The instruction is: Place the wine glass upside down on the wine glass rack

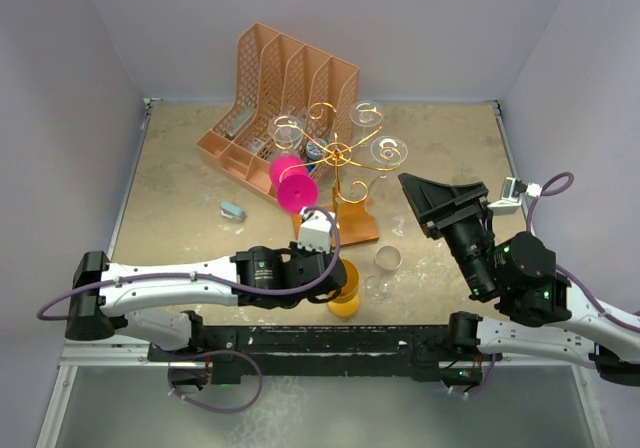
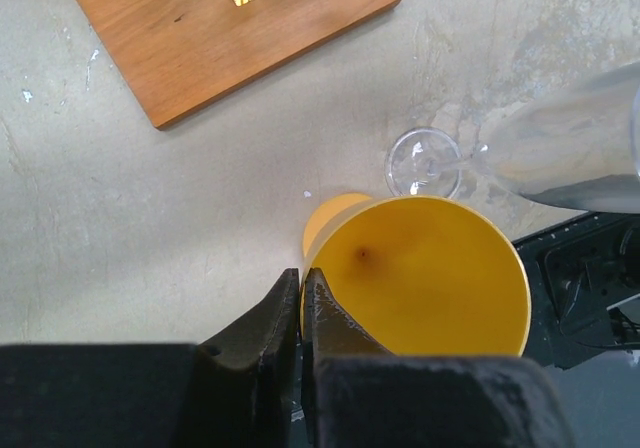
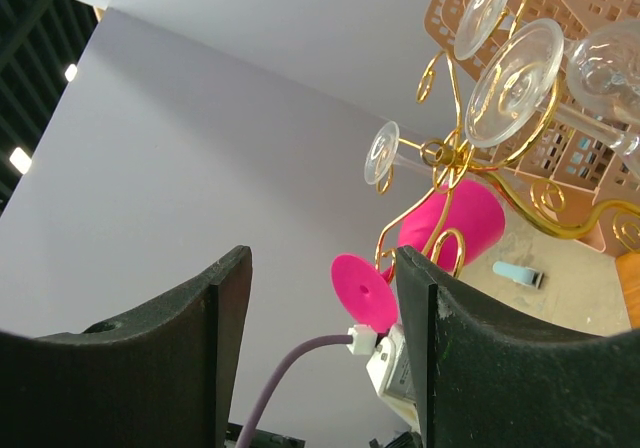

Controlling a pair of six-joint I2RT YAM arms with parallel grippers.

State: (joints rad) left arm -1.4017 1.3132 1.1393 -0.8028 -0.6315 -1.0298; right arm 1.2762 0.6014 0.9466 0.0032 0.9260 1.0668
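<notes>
The gold wire wine glass rack [image 1: 338,154] stands mid-table on its brown wooden base [image 2: 200,38]. A pink glass [image 1: 291,184] and three clear glasses hang upside down on it; they also show in the right wrist view, under the rack [image 3: 462,158]. A yellow wine glass [image 2: 425,278] stands upright just in front of the base. My left gripper [image 2: 300,280] is shut on its rim, one finger inside the bowl and one outside. A clear wine glass [image 1: 380,273] stands upright beside it. My right gripper [image 3: 325,258] is open and empty, raised to the rack's right.
A peach slotted file organizer [image 1: 280,78] stands behind the rack, close to it, holding small items. A small blue-grey object [image 1: 232,210] lies on the table left of the rack. Walls enclose the table on three sides.
</notes>
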